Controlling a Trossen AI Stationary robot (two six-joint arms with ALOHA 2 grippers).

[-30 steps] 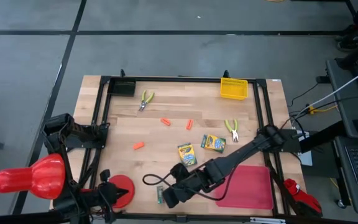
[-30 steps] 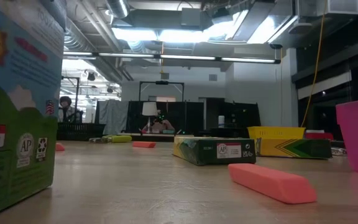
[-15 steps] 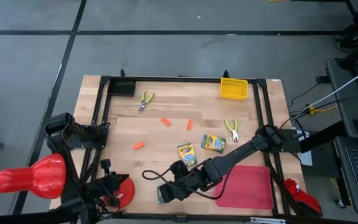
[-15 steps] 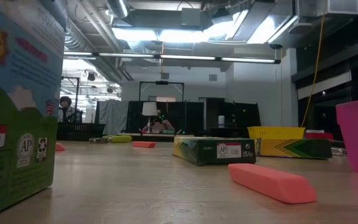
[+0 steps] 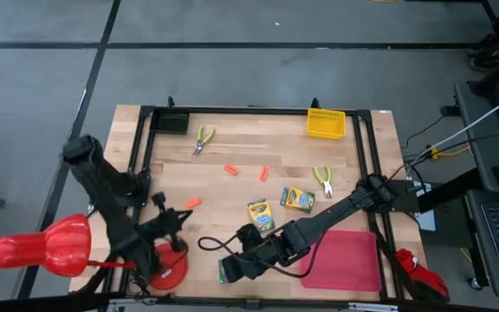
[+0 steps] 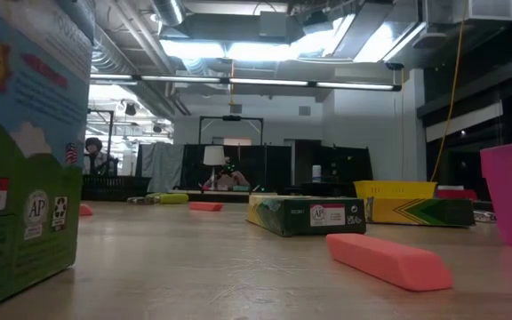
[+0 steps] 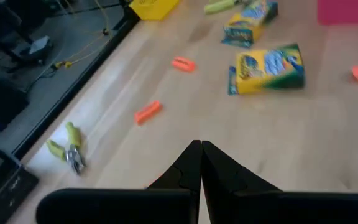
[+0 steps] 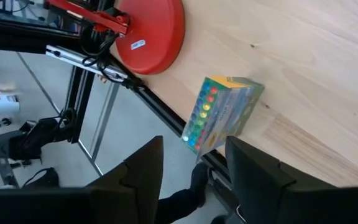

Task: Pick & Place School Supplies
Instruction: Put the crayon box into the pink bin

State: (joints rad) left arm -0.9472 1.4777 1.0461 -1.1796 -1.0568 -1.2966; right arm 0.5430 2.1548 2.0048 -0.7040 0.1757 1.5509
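Observation:
In the high view, one crayon box (image 5: 223,270) lies by the near edge; two more crayon boxes (image 5: 260,214) (image 5: 297,199) lie mid-table. Orange stubs (image 5: 193,203) (image 5: 230,169) (image 5: 264,172) and two yellow-handled tools (image 5: 204,139) (image 5: 322,180) are scattered on the wood. My right gripper (image 8: 194,143) is open over the near edge, with the near crayon box (image 8: 222,112) just ahead of its fingers; I see no touch. My left gripper (image 7: 201,162) is shut and holds nothing; it hangs above the near-left part of the table (image 5: 183,219), facing the boxes (image 7: 269,67).
A red tray (image 5: 345,258) lies at the near right, under the right arm. A yellow mesh basket (image 5: 326,122) stands at the far edge. A red disc (image 5: 167,264) sits near the left arm's base. A black frame (image 5: 141,156) borders the table.
My left arm has swung out from the near-left corner over the table toward its middle, and its gripper now points toward the far right. The objects on the table have not moved.

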